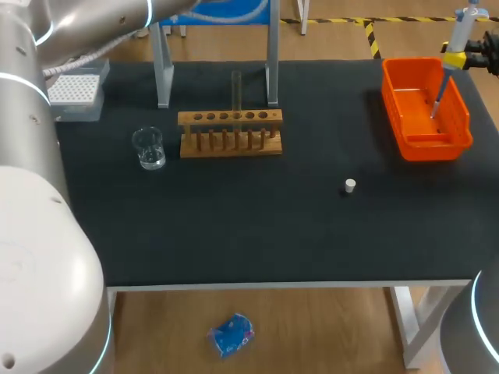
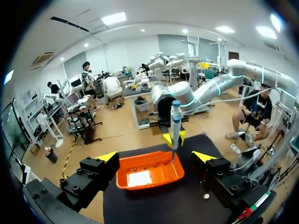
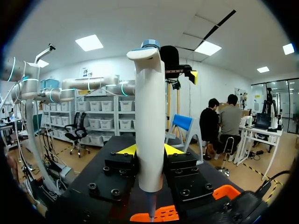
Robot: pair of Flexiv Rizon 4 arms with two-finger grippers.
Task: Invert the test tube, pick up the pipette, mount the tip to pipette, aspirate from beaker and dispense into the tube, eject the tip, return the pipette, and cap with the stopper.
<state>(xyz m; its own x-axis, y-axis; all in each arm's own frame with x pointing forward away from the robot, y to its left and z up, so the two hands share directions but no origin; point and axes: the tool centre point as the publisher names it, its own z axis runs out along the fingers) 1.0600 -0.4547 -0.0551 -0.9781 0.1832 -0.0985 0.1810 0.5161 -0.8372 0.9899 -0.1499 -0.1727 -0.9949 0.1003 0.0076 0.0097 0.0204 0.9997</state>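
My right gripper (image 1: 454, 59) is shut on the white pipette (image 1: 458, 35) and holds it upright above the orange bin (image 1: 405, 117) at the table's far right, its thin lower end (image 1: 437, 101) inside the bin's rim. In the right wrist view the pipette (image 3: 150, 126) stands clamped between both fingers of the right gripper (image 3: 150, 150). My left gripper (image 2: 155, 157) is open and empty, facing the bin (image 2: 179, 173) and the pipette (image 2: 175, 122) from across the table. A clear test tube (image 1: 236, 89) stands in the wooden rack (image 1: 230, 142). The glass beaker (image 1: 148, 148) sits left of the rack. The small white stopper (image 1: 350, 185) lies alone on the mat.
A tip box (image 1: 76, 92) rests at the table's back left corner. Two metal posts (image 1: 163, 66) rise behind the rack. My left arm's large links fill the left side of the head view.
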